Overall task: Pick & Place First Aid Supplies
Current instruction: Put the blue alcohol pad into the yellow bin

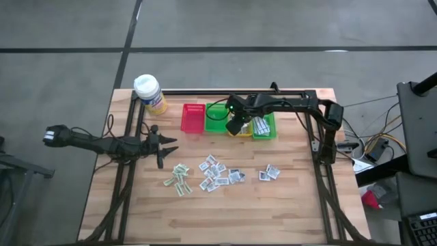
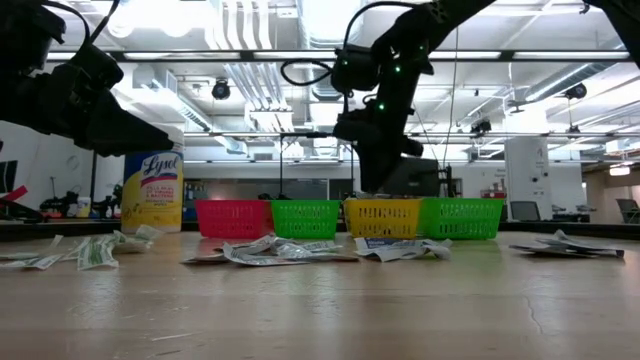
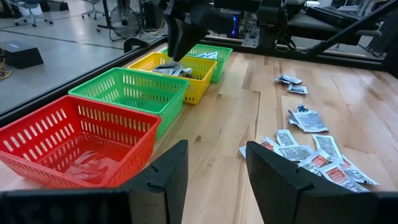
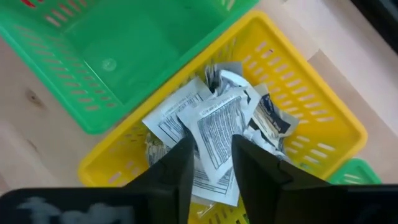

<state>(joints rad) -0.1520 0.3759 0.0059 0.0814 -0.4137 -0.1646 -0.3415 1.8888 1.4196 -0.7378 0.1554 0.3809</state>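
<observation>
The right tool [image 4: 208,163], fingers spread, hangs over the yellow plastic basket [image 4: 323,134] at frame centre, apparently dropping a white paper packet [image 4: 217,127]; the left tool [image 1: 166,148] waits spread.

My right gripper [image 4: 208,162] hangs near the worktop's far edge, fingers pointing down, slightly parted. My left gripper [image 3: 214,171] hovers low by the left edge, stretched level, fingers apart, holding nothing.

Wooden table [image 1: 287,212], four baskets [image 1: 193,117], bottle [image 1: 150,93], scattered packets [image 1: 217,172]
</observation>
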